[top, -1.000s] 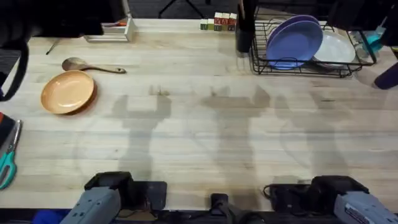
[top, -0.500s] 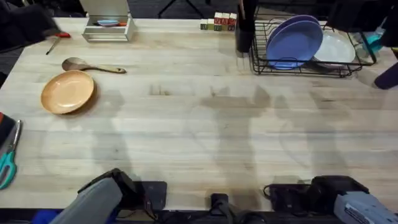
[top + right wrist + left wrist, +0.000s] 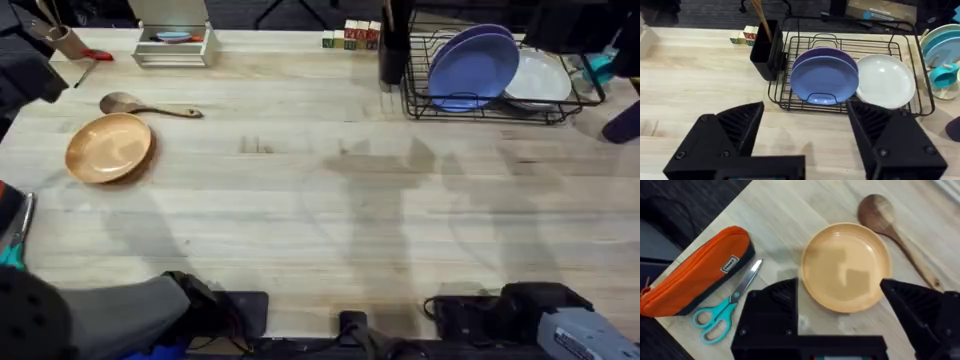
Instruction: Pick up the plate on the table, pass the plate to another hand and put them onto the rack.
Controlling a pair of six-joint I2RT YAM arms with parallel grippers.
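The orange plate (image 3: 109, 148) lies flat at the left side of the table (image 3: 330, 200), with nothing holding it. In the left wrist view the plate (image 3: 846, 267) sits below my left gripper (image 3: 839, 287), which hovers over it, open, one black finger (image 3: 772, 310) on each side of the plate's near edge. My left arm (image 3: 120, 318) looms large and blurred at the lower left. The rack (image 3: 490, 90) stands at the far right. My right gripper (image 3: 805, 112) is open and empty, facing the rack (image 3: 790, 97) from a distance.
A wooden spoon (image 3: 150, 105) lies just behind the plate. Teal scissors (image 3: 727, 310) and an orange pouch (image 3: 697, 272) lie beside it near the table's left edge. The rack holds two blue plates (image 3: 824, 77) and a white plate (image 3: 885, 80). A black utensil cup (image 3: 765, 47) stands beside it.
My left arm has swung left and grown larger at the lower left. The dark blur at the upper left has drawn back, uncovering the white tray box. The right arm has not moved.
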